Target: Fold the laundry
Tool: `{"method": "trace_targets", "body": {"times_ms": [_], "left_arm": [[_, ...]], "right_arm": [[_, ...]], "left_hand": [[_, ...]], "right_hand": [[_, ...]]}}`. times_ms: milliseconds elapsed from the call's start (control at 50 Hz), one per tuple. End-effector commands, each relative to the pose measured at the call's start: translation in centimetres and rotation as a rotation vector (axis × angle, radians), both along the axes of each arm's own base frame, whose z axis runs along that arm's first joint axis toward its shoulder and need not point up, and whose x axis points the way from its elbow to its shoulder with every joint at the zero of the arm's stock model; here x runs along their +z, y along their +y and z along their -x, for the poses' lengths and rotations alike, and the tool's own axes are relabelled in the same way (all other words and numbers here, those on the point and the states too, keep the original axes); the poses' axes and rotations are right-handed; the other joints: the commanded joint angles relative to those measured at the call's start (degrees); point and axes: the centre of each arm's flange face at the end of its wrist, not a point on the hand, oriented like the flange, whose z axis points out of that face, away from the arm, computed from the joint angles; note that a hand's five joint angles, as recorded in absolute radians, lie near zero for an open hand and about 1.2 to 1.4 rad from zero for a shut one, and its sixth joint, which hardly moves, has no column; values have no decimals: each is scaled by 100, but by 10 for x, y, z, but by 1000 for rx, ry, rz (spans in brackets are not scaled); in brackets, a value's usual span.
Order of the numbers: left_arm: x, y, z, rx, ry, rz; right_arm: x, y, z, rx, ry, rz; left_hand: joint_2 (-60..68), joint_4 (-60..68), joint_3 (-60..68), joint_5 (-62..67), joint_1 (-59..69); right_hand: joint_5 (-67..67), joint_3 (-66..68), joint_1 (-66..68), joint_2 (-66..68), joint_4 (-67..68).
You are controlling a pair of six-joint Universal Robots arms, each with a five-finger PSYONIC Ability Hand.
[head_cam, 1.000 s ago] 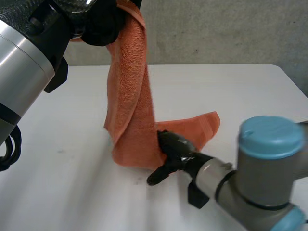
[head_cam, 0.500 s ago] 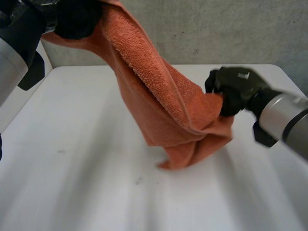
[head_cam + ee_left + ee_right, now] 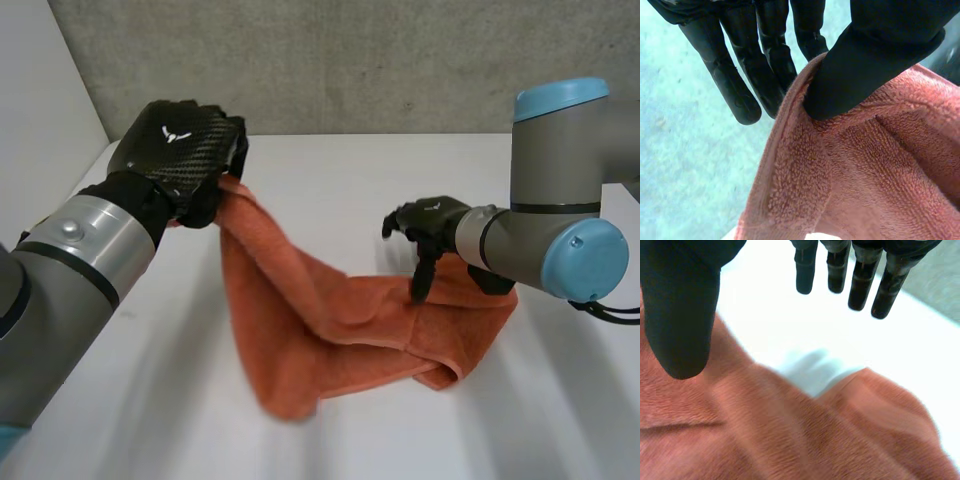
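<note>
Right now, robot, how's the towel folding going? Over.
Left robot hand pinches orange towel by an edge, held up. Right robot hand open at its other end. Towel draped, not folded. Nothing blocking.

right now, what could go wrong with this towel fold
The left hand pinches only an edge of the orange terry towel; it may slip. The right hand is open over the other end, so a pull could drag that end across the white table. The towel lies twisted; creases may get folded in.
</note>
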Motion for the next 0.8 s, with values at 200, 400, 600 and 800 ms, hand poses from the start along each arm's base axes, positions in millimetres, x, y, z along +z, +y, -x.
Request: {"method": "trace_targets", "body": {"times_ms": [200,400,600,800], "left_arm": [[-23,-39,-17,98,-14,-46],[-36,-44,-18,107,-20,-60],[-40,-46,-19,110,-18,-58],[-46,-44,-19,110,-25,-77]], "right_arm": [[60,80,42,-106,-213,110],[16,134,64,-118,-162,-19],[-23,139,69,-130,-149,-19],[-57,125,69,-165,-80,2]], "left_hand": [[1020,1023,1029,1084,1213],[1020,1023,1029,1084,1213],[1020,1023,1029,1084,1213],[1020,1023,1029,1084,1213]], "right_hand": [[571,645,748,614,619],[1751,1825,1928,1794,1799],[2524,2598,2701,2567,2572],[2575,2649,2752,2618,2623]]}}
